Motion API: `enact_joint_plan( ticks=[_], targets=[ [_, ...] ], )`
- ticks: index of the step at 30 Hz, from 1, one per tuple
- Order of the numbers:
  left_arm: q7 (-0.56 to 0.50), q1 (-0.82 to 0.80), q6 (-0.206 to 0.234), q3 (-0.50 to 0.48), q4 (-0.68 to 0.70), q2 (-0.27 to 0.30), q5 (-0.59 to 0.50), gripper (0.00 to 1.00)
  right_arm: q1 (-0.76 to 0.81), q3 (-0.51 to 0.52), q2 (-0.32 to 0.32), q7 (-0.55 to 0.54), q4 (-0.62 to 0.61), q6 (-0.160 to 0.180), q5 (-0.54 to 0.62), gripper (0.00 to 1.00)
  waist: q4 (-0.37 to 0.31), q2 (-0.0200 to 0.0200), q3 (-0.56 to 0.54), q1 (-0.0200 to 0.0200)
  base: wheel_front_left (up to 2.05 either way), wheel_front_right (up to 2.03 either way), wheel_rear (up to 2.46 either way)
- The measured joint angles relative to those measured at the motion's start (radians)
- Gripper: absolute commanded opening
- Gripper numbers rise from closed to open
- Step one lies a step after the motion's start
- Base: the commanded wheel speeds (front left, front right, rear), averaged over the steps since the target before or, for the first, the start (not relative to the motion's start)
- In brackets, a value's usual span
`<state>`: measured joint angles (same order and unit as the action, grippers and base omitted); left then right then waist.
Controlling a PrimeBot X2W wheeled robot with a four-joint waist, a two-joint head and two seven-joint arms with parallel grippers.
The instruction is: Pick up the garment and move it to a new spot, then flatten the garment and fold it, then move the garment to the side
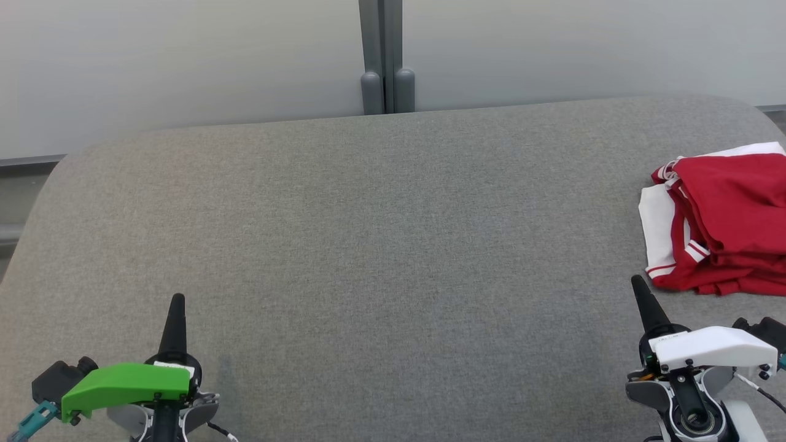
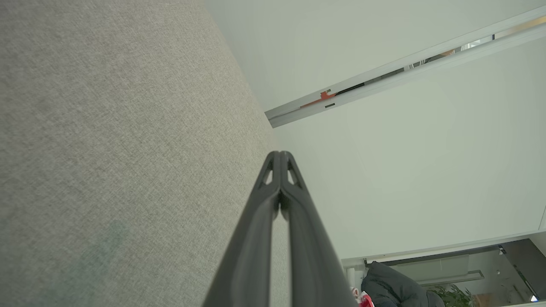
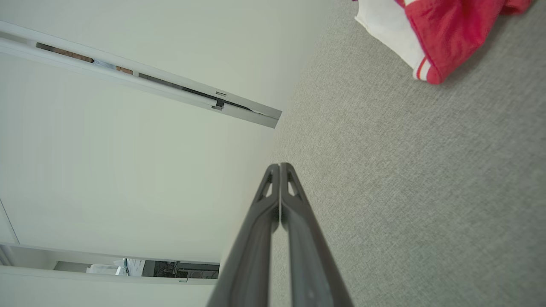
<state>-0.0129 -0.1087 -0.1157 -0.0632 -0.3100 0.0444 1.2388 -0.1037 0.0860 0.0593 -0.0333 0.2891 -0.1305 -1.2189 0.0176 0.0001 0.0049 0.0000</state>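
A red garment (image 1: 724, 224) with white trim lies folded at the right edge of the grey fabric surface (image 1: 381, 245), partly cut off by the head view's edge. A corner of the garment (image 3: 435, 34) shows at the top right of the right wrist view. My right gripper (image 1: 638, 283) is shut and empty, just in front of the garment's near left corner, apart from it. Far away at the lower left, my left gripper (image 1: 177, 299) is shut too, with nothing held. In each wrist view the two fingers press together: left gripper (image 2: 279, 154), right gripper (image 3: 279, 166).
The grey surface ends at pale wall panels (image 1: 184, 61), joined by a grey post (image 1: 387, 55) at the back middle. Its rounded corners fall away at the far left and far right. Wide bare fabric lies between my two grippers.
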Motion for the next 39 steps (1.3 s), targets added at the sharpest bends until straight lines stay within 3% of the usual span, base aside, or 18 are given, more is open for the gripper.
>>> enact_joint_plan(
  ticks=[39],
  targets=[
    [-0.081,0.000,-0.009,-0.039,0.051,0.002,0.293,0.00,-0.001,0.022,-0.007,-0.063,-0.034,0.000,-0.310,0.00,-0.013,0.0000,-0.001,0.0000,0.00,0.00,0.00]
  ],
)
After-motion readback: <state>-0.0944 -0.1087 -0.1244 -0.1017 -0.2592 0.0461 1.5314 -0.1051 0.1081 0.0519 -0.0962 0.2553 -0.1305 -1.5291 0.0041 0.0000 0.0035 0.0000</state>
